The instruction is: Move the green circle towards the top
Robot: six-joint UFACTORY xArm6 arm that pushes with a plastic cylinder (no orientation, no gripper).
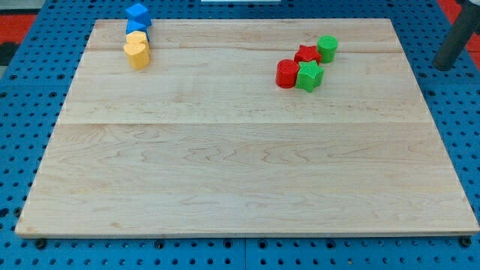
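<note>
The green circle (327, 47) stands near the board's top right and touches the red star (306, 53) on its left. Below them a red circle (286, 73) and a green star (308, 76) sit side by side, touching. A dark rod comes in at the view's top right. My tip (444, 68) is off the board's right edge, over the blue pegboard, far to the right of the green circle and slightly lower.
At the board's top left, two blue blocks (138, 13) and two yellow blocks (137, 52) stand in a tight column. The wooden board (240, 165) lies on a blue perforated table (15, 112).
</note>
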